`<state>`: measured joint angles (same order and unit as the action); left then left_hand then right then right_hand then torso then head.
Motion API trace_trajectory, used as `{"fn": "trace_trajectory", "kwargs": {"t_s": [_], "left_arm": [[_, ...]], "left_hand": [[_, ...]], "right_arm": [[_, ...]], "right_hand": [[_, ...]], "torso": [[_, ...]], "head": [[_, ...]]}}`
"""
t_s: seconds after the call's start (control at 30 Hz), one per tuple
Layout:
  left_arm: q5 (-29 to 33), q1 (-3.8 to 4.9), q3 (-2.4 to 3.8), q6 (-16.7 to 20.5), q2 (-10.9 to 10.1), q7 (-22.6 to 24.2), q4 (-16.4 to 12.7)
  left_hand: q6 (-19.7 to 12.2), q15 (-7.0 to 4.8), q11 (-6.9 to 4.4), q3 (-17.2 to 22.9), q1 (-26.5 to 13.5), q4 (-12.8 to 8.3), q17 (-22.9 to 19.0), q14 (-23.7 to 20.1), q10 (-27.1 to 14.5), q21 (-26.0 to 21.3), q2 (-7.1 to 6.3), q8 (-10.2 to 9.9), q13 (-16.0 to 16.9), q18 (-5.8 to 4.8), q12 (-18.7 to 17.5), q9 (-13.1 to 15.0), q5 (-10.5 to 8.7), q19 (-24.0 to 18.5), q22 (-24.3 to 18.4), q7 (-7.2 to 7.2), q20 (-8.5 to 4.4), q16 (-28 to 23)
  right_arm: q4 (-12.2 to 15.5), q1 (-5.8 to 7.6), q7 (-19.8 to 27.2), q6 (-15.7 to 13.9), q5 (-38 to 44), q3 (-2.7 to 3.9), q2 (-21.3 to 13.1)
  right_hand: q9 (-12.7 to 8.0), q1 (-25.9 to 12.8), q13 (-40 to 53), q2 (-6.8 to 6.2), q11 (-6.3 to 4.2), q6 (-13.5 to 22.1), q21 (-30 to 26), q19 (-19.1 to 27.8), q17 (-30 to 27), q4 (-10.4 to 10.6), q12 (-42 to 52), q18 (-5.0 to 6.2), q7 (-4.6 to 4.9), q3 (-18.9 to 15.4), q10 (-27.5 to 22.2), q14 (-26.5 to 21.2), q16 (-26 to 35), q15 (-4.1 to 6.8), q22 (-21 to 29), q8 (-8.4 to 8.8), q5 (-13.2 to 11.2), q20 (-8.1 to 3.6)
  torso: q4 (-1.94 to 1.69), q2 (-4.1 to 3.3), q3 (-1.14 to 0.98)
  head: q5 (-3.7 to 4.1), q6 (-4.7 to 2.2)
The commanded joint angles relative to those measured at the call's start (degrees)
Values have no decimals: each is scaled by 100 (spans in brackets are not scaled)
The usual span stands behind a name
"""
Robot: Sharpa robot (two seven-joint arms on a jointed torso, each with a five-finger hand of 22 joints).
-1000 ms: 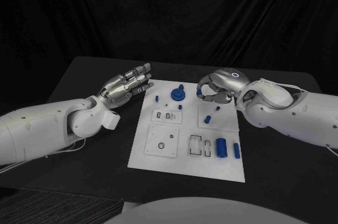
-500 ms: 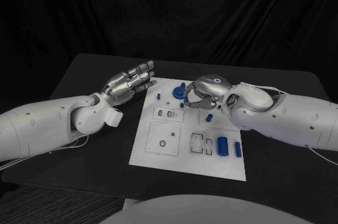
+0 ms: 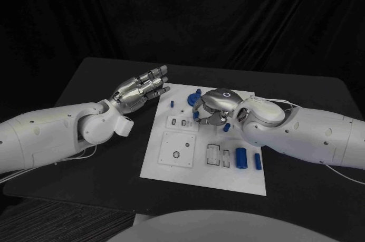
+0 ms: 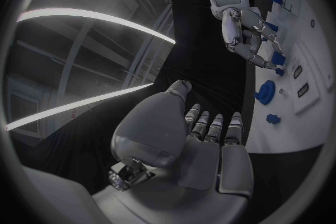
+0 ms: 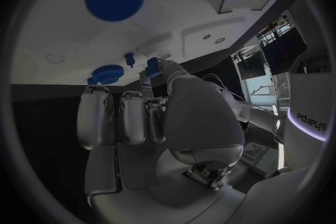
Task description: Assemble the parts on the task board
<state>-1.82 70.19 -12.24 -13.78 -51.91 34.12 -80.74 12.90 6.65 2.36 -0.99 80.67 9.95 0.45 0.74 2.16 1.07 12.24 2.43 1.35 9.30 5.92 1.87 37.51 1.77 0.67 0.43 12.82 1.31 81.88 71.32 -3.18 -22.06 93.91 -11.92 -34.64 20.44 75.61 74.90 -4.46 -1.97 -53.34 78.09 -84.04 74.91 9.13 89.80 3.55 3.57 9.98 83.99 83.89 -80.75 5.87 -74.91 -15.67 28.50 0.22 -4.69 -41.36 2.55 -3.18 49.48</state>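
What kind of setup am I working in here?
Probably a lab test bench: a white task board with small blue parts on a black table, dark curtains behind.

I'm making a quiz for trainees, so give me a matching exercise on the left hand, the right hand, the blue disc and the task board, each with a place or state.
1. left hand
2. right hand
3. blue disc
4. task board

a. white, on the black table
b. over the board, pinching a small blue part
c. on the board's far end
d. open, beside the board

Pairs: 1-d, 2-b, 3-c, 4-a
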Motion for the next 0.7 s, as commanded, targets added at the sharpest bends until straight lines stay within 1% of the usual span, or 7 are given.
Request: {"fn": "trace_trajectory", "kwargs": {"t_s": [0.03, 0.17, 0.33, 0.57, 0.7], "left_arm": [[4, -5, 5, -65, 10, 41, -8], [4, -4, 5, -66, 16, 36, -9], [4, -4, 5, -64, 19, 30, -7], [4, -4, 5, -66, 21, 25, -3], [4, -4, 5, -65, 20, 23, -4]], "left_hand": [[2, 22, -44, -5, 65, -31, 6, -2, 3, -9, -12, 27, -6, 94, 25, 5, 23, -9, 2, 32, 36, 26], [-2, 20, -44, 4, 67, -38, 6, -3, 2, -11, -5, 26, -6, 95, 23, 5, 26, -12, 1, 37, 35, 23], [-2, 20, -44, 4, 67, -38, 6, -3, 2, -11, -5, 26, -6, 95, 23, 5, 26, -12, 1, 37, 35, 23], [-2, 20, -44, 4, 67, -38, 6, -3, 2, -11, -5, 26, -6, 95, 23, 5, 26, -12, 1, 37, 35, 23], [-2, 20, -44, 4, 67, -38, 6, -3, 2, -11, -5, 26, -6, 95, 23, 5, 26, -12, 1, 37, 35, 23]], "right_arm": [[-19, -31, -107, 55, 7, 4, 28], [-37, -47, -107, 56, 7, 4, 55], [-44, -58, -105, 60, 7, 4, 74], [-36, -66, -122, 113, 7, 4, 88], [-29, -68, -145, 161, 7, 4, 96]], "right_hand": [[3, 7, 1510, -27, 39, -3, -41, -125, 21, -35, 20, -45, 40, 2, 601, 375, 28, -48, -960, 23, -45, 47], [5, -3, 1510, -26, 45, -3, -43, -125, 14, -36, 20, -45, 45, 2, 601, 374, 31, -53, -961, 24, -60, 52], [8, -13, 1510, -27, 51, -2, -51, -123, 5, -39, 20, -43, 49, 2, 601, 373, 36, -58, -958, 26, -76, 56], [12, -29, 1510, -31, 61, 4, -51, -124, 4, -51, 20, -43, 56, 3, 601, 372, 33, -69, -960, 33, -128, 67], [25, -63, 1510, -35, 71, 43, -58, -126, -15, -109, 20, -40, 68, 10, 601, 369, 31, -82, -965, 66, -358, 90]], "torso": [[4, -2, 0], [-1, 6, 3], [4, 8, 1], [8, 10, 11], [15, 6, 9]], "head": [[7, -2], [0, 3], [13, 7], [14, 23], [25, 28]]}}
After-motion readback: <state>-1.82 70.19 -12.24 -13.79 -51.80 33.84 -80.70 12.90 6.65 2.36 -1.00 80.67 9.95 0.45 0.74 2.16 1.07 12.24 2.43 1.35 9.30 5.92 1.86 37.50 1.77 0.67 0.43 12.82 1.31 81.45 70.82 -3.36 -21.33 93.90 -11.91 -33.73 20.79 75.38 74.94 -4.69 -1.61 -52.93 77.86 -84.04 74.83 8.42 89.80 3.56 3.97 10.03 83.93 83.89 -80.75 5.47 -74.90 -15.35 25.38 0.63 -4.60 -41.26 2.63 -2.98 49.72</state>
